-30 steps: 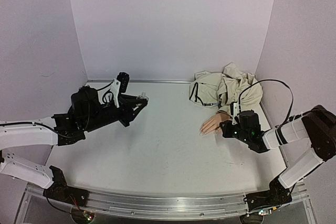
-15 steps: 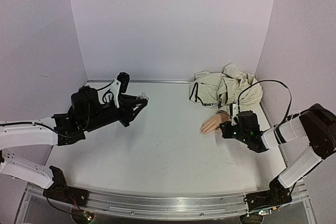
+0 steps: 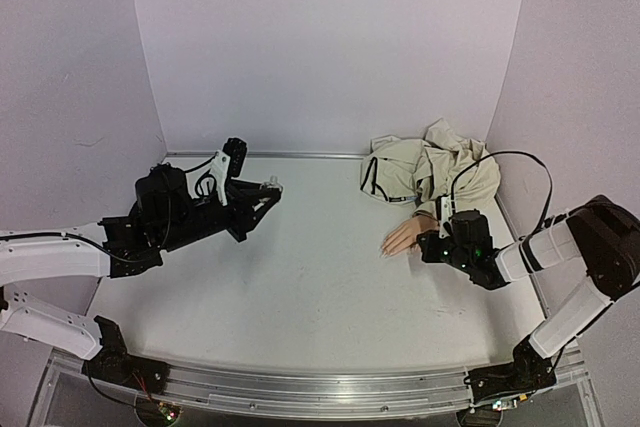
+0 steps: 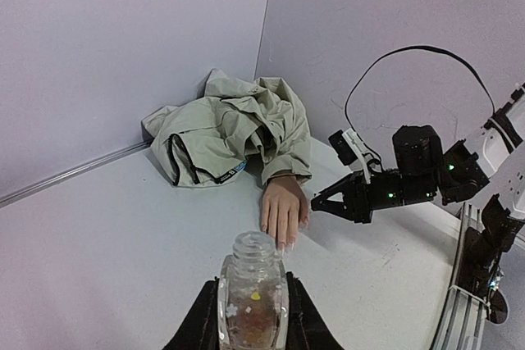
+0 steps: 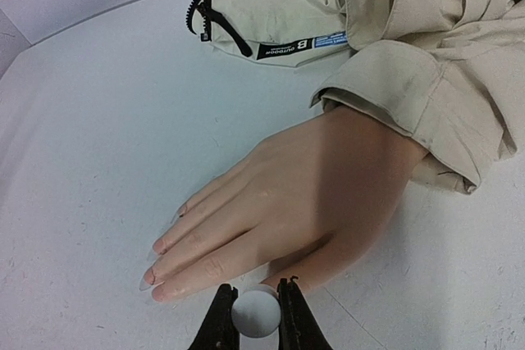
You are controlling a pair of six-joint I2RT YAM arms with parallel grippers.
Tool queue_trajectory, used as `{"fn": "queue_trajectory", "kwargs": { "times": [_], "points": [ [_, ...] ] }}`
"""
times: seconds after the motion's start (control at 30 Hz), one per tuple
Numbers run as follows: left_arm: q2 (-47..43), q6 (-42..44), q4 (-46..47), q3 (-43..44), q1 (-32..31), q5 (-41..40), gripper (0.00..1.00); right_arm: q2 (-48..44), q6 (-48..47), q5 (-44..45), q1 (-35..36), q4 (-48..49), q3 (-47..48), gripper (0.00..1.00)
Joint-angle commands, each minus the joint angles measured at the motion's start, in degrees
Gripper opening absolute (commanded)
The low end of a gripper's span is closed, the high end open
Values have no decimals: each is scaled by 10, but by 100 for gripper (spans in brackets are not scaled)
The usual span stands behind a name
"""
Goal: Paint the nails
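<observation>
Nails of the mannequin hand are long, pale and glossy. They lie at the fingertips, pointing toward the left of the table.

Left side: the left gripper is raised above the table's far-left area, well apart from the mannequin hand. Its fingers are clamped on the sides of a small clear bottle. The bottle stands upright in the wrist view. Its neck is uncapped, and small coloured specks show through the glass.

Centre-right: the mannequin hand lies flat, palm down, on the table surface with its fingers close together. Its wrist disappears into the cuff of a beige jacket, which is bunched in the far-right corner against the wall. A zip and a label are visible on the jacket in the right wrist view.

Right side: the right gripper sits low, just beside the near edge of the mannequin hand and close behind the fingertips. Its fingers are closed on a small white round piece, seen end-on. Whether that piece touches the hand cannot be determined. No colour coating on the nails can be made out.
</observation>
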Motion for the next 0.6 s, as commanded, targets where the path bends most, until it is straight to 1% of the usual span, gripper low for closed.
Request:
{"fn": "queue_trajectory", "kwargs": {
  "times": [0.0,0.57],
  "points": [
    [-18,4,16,4,3,1,0,4,-9,-6,3,19,22,0],
    [-22,5,16,3,4,0,0,19,-11,-24,3,22,31,0]
  ]
}}
